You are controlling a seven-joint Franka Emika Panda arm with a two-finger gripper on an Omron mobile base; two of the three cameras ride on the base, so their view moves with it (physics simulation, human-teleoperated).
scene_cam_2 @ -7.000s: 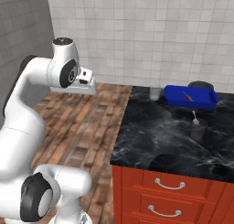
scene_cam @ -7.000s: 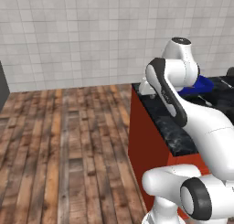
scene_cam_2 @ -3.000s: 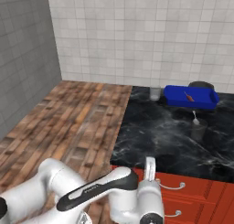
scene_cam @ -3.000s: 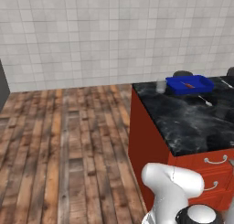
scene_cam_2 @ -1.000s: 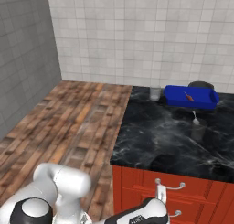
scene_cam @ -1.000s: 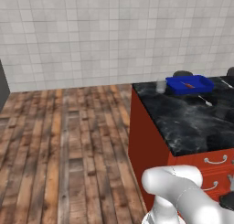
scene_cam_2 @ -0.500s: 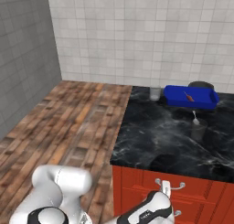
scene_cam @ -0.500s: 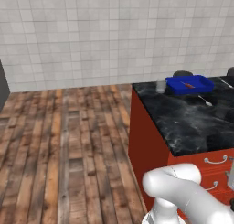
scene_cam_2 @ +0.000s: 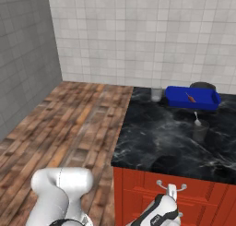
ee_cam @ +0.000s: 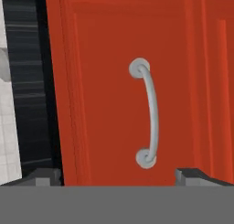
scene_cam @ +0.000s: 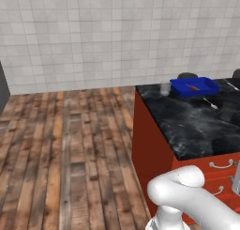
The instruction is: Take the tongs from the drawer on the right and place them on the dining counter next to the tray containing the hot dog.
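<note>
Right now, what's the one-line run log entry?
phase: approach | pincer: open, facing drawer handle | drawer: closed | tray with hot dog: on dining counter

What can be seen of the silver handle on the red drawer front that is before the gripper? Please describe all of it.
The silver handle is a slim curved bar of smooth grey metal, fixed to the glossy red drawer front by two small round mounts, one at each end. It bows outward from the panel. The drawer looks closed. In the hand view it runs up and down because the hand is rolled. The open gripper faces the handle, with one fingertip to each side of it, and nothing touches the bar yet.
</note>
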